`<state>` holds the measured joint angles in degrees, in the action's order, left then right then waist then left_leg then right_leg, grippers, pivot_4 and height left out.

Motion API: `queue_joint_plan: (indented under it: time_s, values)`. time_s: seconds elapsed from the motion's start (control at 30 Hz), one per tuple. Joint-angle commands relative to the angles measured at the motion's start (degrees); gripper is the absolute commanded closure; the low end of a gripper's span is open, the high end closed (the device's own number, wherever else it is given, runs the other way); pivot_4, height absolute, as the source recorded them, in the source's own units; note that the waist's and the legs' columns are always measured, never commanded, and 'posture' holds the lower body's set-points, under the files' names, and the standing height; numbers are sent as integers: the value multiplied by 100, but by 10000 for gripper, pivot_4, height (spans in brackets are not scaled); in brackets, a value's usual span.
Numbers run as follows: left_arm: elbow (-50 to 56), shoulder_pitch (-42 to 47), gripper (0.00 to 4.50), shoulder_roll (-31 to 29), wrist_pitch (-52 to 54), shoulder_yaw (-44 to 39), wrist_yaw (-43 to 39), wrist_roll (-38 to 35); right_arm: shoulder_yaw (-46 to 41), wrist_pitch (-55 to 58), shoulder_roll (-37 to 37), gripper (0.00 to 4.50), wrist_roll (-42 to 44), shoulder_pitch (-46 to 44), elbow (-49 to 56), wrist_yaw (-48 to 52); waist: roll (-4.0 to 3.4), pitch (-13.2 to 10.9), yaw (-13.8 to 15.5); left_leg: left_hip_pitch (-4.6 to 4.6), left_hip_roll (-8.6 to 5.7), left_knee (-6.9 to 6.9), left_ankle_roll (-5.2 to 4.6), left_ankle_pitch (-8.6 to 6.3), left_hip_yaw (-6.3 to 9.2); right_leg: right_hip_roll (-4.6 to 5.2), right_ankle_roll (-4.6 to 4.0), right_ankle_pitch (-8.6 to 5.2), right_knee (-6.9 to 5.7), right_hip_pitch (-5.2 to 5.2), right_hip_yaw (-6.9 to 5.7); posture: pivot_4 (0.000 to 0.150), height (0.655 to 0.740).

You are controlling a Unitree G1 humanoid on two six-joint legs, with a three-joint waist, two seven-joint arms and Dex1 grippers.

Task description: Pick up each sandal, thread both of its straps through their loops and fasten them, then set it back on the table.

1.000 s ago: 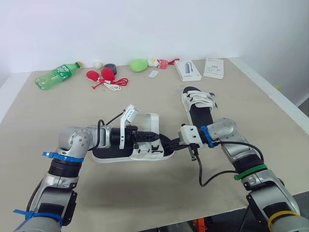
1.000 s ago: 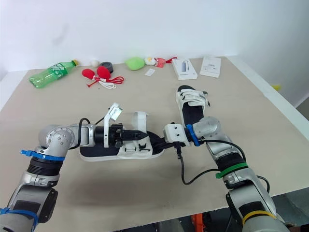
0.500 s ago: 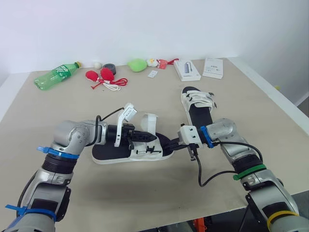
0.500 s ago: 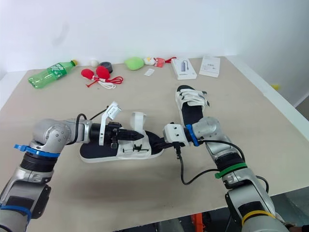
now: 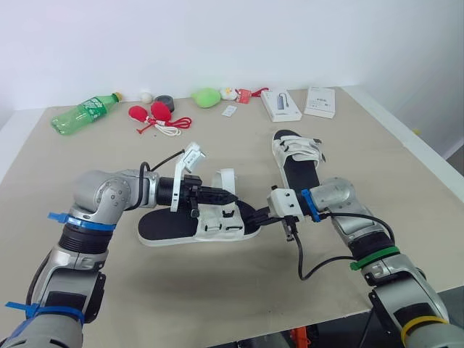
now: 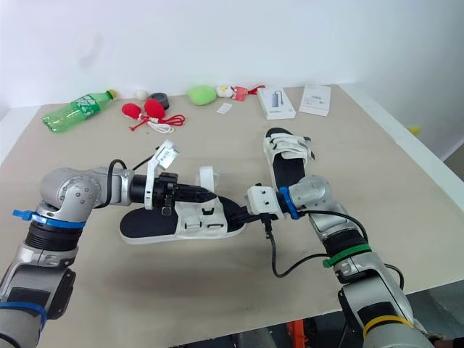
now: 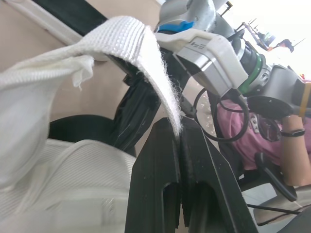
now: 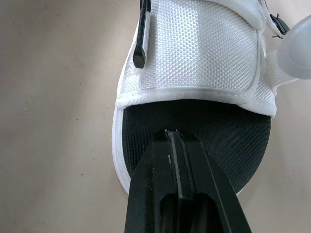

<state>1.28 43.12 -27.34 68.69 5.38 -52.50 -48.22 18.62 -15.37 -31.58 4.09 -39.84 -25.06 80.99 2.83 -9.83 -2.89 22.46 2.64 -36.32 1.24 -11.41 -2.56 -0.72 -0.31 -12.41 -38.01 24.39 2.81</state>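
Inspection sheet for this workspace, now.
Surface: beige table.
Job's things: near sandal flat, one strap up and unfastened; far sandal flat, straps lying across it.
Clutter: bottle, red toys, tape roll, green lump, two boxes along the far edge.
Grippers: left gripper shut on strap; right gripper shut, at near sandal's end.
Cables: black cable loops from the right wrist over the table.
Surroundings: white wall; person in pink in left wrist view.
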Motion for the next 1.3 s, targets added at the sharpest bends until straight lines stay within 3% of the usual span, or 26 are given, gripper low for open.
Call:
queue_joint_plan:
  time_s: [0.03, 0.27, 0.47, 0.63, 0.77, 0.87, 1.03, 1.17, 1.3]
  values:
    - [162, 39, 44160, 159, -38, -27, 79, -44, 105, 51, -76, 45000, -263, 33, -125, -42, 0, 0, -2, 0, 0, 0, 0, 0, 0, 0, 0, 0, 0, 0, 1, 1500, 7400]
    - [196, 63, 44160, 191, -54, 139, -57, 18, 97, 76, -92, 45000, -264, 38, -99, -57, 0, -1, -1, 0, 0, 0, 0, 0, 1, -1, 0, 0, 0, 0, 0, 1500, 7400]
    - [158, -176, 44160, -405, -54, 19, -839, -162, 83, 127, -117, 45000, -247, 117, 10, -86, -1, -2, -9, 0, 0, 0, 0, 0, 1, -2, -2, -1, 0, 2, 1, 1500, 7400]
    - [-256, -65, 44160, -754, -30, 88, -1251, -82, 95, 123, -114, 45000, -255, 95, -23, -86, -1, -2, 7, 2, -1, 2, 0, 0, 11, 1, -5, -4, 0, 2, -5, 1500, 7400]
    - [-957, 195, 44160, -854, 700, -103, -1757, -534, 117, 86, -68, 45000, -272, 22, -114, -90, 0, -2, 4, 2, -3, 1, 0, 0, 17, 1, -5, -4, 0, 3, -8, 1500, 7400]
    - [-1248, 233, 44160, -1016, 14, 366, -1911, 198, 131, 67, -33, 45000, -280, -50, -187, -95, -1, -2, -13, 4, -2, 2, 0, 0, 18, 0, -7, -5, 0, 4, -12, 1500, 7400]
    - [-1283, 516, 44160, -764, -1192, 463, -1740, 959, 140, 32, -59, 45000, -262, -75, -221, -88, 1, -3, -3, 5, 1, 1, 0, 0, 21, -2, -9, -4, 0, 2, -15, 1500, 7400]
    - [-808, 401, 44160, -464, -1532, 556, -1497, 1194, 132, 34, -88, 45000, -263, -59, -204, -97, 0, -3, -6, 4, 1, 2, -1, -1, 19, -1, -8, -5, 0, 4, -3, 1500, 7400]
    - [-388, 371, 44160, -181, -1221, 450, -1110, 1095, 125, 46, -109, 45000, -257, -42, -187, -101, 1, -3, -5, 7, 1, 2, -2, -1, 18, -2, -7, -5, 0, 5, -4, 1500, 7400]
